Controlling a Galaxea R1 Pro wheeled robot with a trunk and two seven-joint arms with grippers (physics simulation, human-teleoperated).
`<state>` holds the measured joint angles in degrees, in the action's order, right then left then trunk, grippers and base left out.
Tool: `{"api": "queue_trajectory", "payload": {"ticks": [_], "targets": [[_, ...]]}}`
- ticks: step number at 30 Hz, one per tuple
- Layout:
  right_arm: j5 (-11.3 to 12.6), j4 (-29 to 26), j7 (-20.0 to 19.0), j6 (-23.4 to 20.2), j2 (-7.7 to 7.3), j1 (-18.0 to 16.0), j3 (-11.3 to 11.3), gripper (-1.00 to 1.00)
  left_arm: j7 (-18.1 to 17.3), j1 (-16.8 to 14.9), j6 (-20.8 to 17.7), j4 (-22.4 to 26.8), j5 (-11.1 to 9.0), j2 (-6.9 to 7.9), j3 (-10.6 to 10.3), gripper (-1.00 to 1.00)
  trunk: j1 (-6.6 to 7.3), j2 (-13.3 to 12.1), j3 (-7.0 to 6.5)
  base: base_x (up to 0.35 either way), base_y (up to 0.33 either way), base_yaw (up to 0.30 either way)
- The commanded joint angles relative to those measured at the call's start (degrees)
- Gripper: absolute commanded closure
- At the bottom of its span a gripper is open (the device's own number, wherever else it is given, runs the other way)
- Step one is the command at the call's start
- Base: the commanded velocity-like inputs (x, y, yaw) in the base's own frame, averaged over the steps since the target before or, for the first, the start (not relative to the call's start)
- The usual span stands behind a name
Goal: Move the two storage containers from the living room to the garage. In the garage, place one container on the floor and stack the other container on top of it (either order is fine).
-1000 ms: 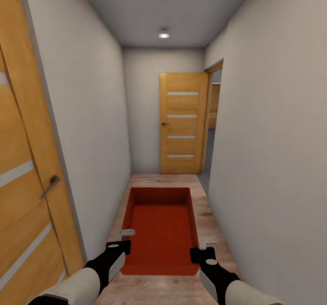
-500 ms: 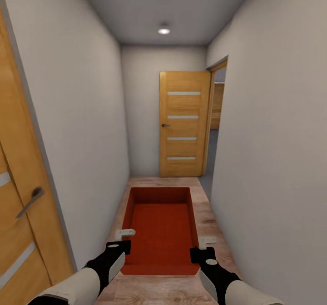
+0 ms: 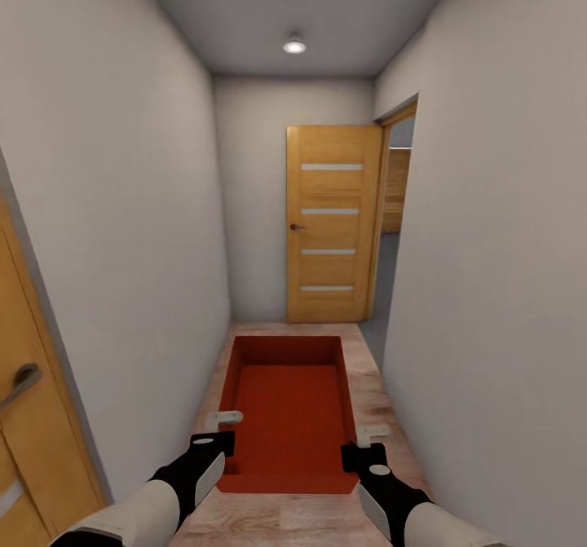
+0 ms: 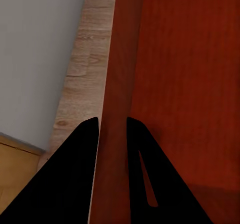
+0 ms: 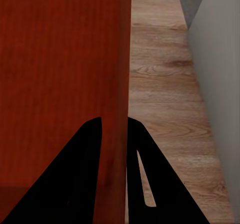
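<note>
Both jaws pinch the side walls of the orange-red container [image 3: 289,416], one on each side, so you carry it level. The open door [image 3: 333,222] waits ahead of you.

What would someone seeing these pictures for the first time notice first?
The orange-red storage container stands out, carried low in a narrow white-walled hallway, with the left gripper clamped on one side wall and the right gripper on the other. Ahead, at the hallway's end, a light wooden door with four frosted strips stands beside an open doorway on the right.
</note>
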<state>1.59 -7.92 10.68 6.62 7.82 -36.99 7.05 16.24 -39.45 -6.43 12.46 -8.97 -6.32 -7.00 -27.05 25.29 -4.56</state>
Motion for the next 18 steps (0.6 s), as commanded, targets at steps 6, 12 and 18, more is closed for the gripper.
{"api": "queue_trajectory", "payload": {"ticks": [6,12,18], "targets": [[0.5,0.1,-0.3,0.0,0.01,0.0,-1.2,1.0,1.3,0.0,1.2,0.3,1.1,2.63,0.7,1.0,-0.05,0.0,0.02,0.323,0.0,0.0],[0.5,0.1,-0.3,0.1,0.01,0.0,-1.2,1.0,1.3,0.0,1.2,0.3,1.1,2.69,0.7,1.0,-0.05,0.0,0.02,0.323,0.0,0.0],[0.5,0.1,-0.3,0.1,-0.03,0.0,-1.2,1.0,1.3,0.0,1.2,0.3,1.1,2.72,0.7,1.0,-0.05,0.0,0.02,0.323,0.0,0.0]]}}
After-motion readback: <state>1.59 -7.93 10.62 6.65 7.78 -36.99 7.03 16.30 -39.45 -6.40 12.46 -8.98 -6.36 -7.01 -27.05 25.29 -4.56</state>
